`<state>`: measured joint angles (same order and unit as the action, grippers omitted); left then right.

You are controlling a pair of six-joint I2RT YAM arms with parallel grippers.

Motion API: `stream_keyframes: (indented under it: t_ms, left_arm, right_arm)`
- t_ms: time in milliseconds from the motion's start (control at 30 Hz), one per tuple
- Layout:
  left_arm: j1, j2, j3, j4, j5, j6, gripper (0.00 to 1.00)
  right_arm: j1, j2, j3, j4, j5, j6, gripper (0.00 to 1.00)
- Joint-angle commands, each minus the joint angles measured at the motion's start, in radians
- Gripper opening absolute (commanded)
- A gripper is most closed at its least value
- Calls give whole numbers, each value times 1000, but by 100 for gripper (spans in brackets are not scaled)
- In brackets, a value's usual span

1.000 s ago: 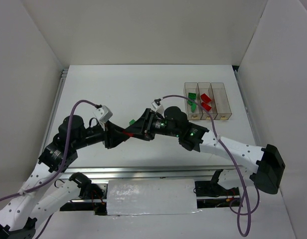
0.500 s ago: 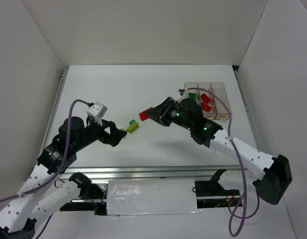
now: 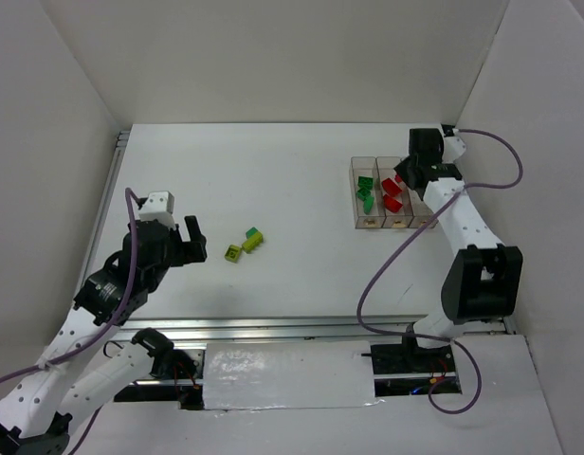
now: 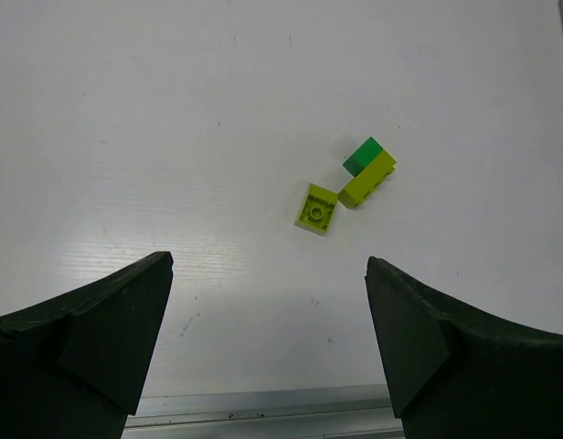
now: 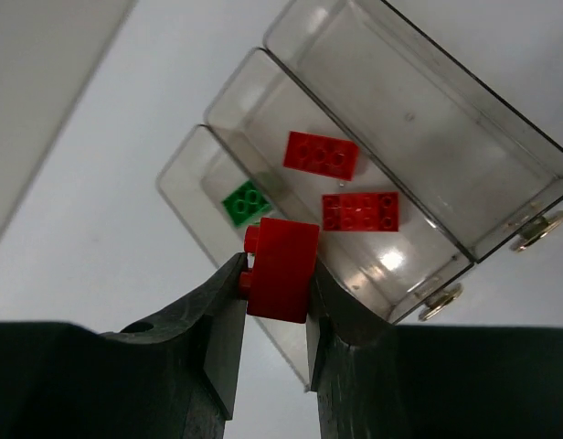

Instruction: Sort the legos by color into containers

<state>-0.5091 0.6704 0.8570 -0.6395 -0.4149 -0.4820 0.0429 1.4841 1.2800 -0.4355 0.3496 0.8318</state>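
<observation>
The right gripper (image 5: 277, 274), clamped on a red brick (image 5: 283, 267) at frame centre, should shift fully over the red-holding middle bin (image 5: 254, 110) before releasing; the left gripper (image 4: 268, 265) gapes empty.

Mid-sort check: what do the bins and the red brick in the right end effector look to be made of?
The bins: probably hard clear plastic, glossy; the bricks inside and the table show through the walls, with bright glints. The red brick: looks like opaque moulded plastic, smooth with a faint sheen; round studs show on its side.
</observation>
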Motion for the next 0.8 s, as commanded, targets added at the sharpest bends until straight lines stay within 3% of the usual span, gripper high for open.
stream_keyframes:
  t_ms: [0,233,500,567,600,633,767]
  left_arm:
    - [4,21,42,4,-35,-20,99]
    - [6,63,51,-23,-76,-38,99]
    - [6,75,47,-14,-53,-29,99]
    - [6,78,47,-15,-50,-27,100]
    - [6,80,48,-15,-45,-26,99]
    - [6,83,48,-15,-44,-24,99]
    - [7,92,53,-23,-53,-30,100]
  right_arm:
    - [-8,97,65,-100,25,-94,0]
    - [-6,102,-57,-37,18,-89,3]
    - [-14,186,-48,-57,29,-92,10]
    - [-14,185,-56,-49,19,-91,28]
    - [-14,180,-64,-49,15,-89,41]
    - [-14,176,-67,-51,15,-85,60]
    - [-14,134,-68,-58,15,-82,76]
